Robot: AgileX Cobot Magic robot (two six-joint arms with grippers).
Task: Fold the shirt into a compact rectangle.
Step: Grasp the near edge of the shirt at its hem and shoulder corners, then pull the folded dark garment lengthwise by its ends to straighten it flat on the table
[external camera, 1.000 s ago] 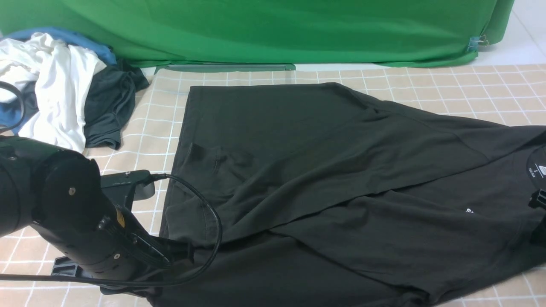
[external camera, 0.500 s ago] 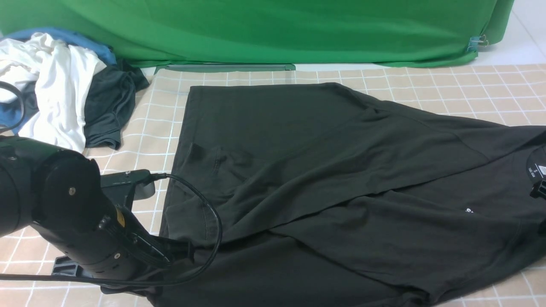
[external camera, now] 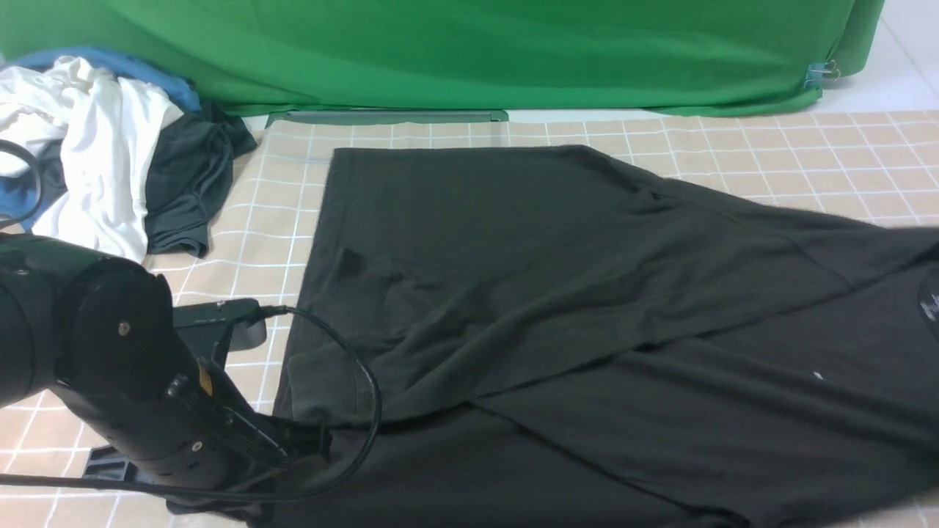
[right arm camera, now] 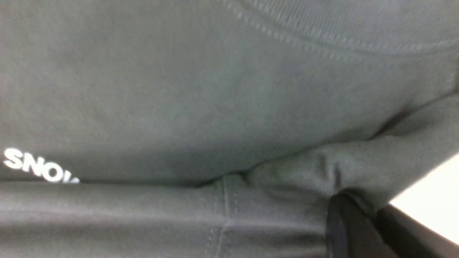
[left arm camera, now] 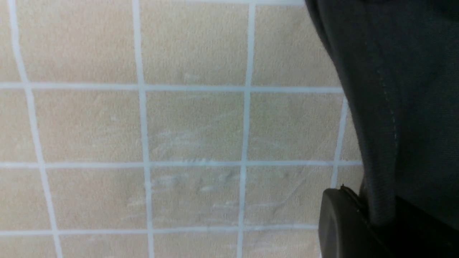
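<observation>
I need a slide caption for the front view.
Black shirt partly folded on a checked mat; left arm at its near-left corner, clothes heap at far left.

The shirt [external camera: 513,257] is matt cloth, the table cover [external camera: 807,154] felt-like.

Left of the left claw [external camera: 304,449] lies open tabletop [external camera: 249,220]. Farther ahead and left, a clothes pile [external camera: 110,147] blocks the corner. Right of it, the shirt [external camera: 513,293] covers the surface; a green backdrop [external camera: 440,51] walls off the far edge.
</observation>
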